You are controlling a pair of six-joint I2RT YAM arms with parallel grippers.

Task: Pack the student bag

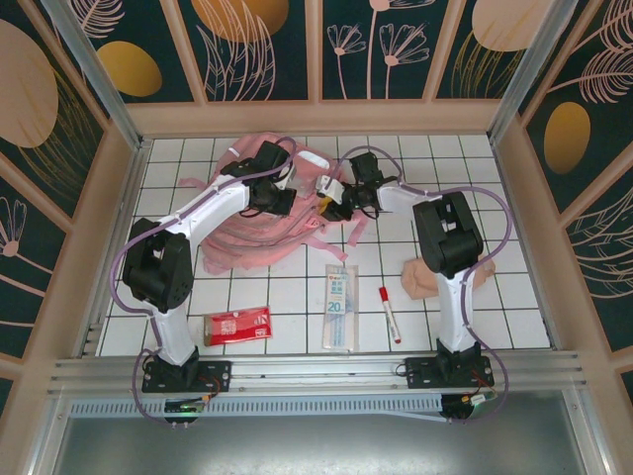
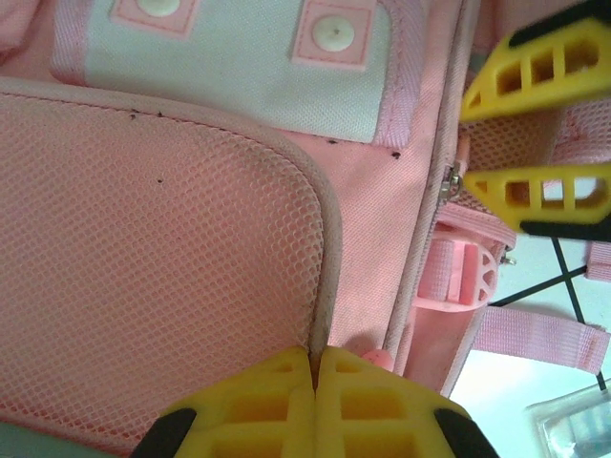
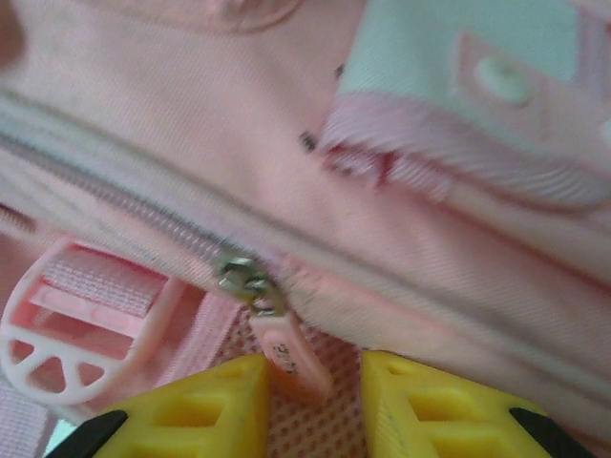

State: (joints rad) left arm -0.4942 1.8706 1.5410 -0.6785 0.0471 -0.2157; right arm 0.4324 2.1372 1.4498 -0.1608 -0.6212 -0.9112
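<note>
While both arms reach over the white tiled table [image 1: 514, 327], the large soft pink fabric backpack [image 1: 237, 233] lies flat toward the far side, left of centre. On its upper right part sits the left gripper [image 2: 315, 386], its yellow fingers [image 2: 258, 401] tight together just where the piping of a pink mesh panel [image 2: 143, 258] meets them; whether any cloth is nipped between them I cannot tell. Just beside it, at the backpack's right edge, the right gripper [image 3: 315, 401] has its fingers apart, with a small pink zip pull [image 3: 286, 353] lying in the gap against one finger.
</note>
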